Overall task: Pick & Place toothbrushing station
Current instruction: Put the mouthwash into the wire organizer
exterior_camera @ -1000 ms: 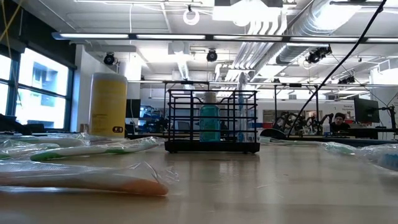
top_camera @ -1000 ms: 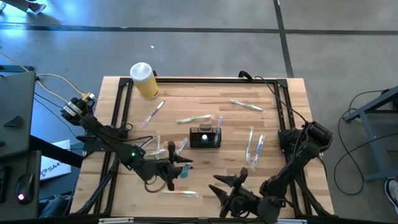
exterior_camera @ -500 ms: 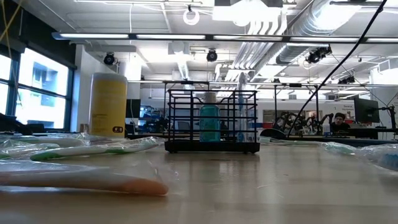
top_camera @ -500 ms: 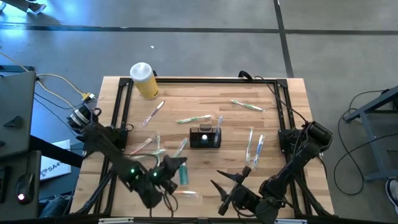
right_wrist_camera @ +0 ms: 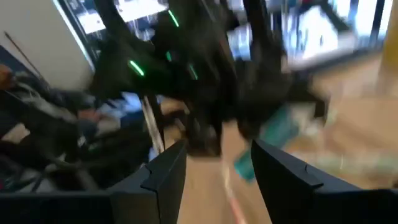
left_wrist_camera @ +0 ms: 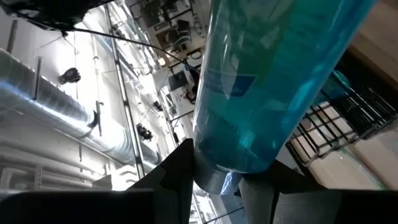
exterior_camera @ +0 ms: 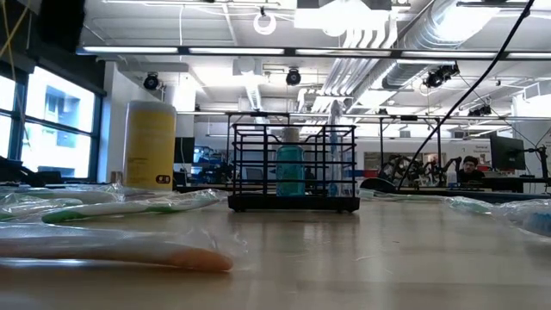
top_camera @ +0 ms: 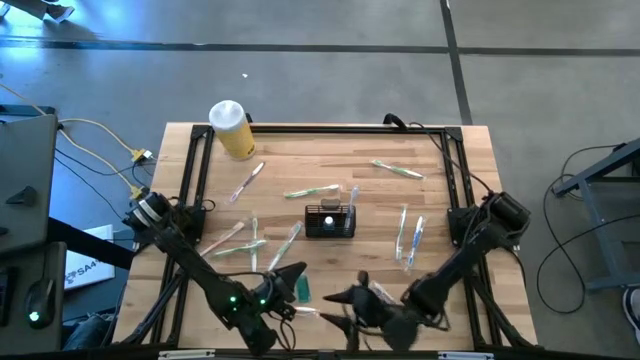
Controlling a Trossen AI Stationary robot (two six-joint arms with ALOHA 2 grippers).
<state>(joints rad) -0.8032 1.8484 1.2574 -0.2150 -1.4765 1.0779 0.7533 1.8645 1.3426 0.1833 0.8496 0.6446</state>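
The toothbrushing station [top_camera: 330, 221], a small black wire caddy, stands on its base at the table's middle; the low view shows a teal bottle inside the caddy [exterior_camera: 293, 168]. My left gripper [top_camera: 290, 279] is near the table's near edge, shut on another teal see-through bottle [top_camera: 301, 288]. My right gripper [top_camera: 346, 298] stands open just right of it, nothing between its fingers [right_wrist_camera: 169, 174]. The left wrist view shows the held bottle [left_wrist_camera: 267, 81] with the caddy [left_wrist_camera: 348, 118] beyond it. My left gripper pinches the teal bottle's narrow end [left_wrist_camera: 219, 173] between its two fingers [left_wrist_camera: 179, 177]. The fingers come about level from the table's left. The bottle sticks out sideways from the fingers, toward the table's near edge, held above the tabletop.
Several wrapped toothbrushes lie around the caddy [top_camera: 310, 190] [top_camera: 398, 170] [top_camera: 410, 240] [top_camera: 240, 240] [exterior_camera: 129, 250]. A yellow jar with a white lid [top_camera: 232, 130] stands at the far left corner. A black frame runs along the table's edges [top_camera: 452, 180].
My left gripper has stayed nearly in place with the teal bottle, rolling about its own axis; the bottle has turned with it. My right gripper has rolled and shifted left, toward the left gripper. The caddy has kept still.
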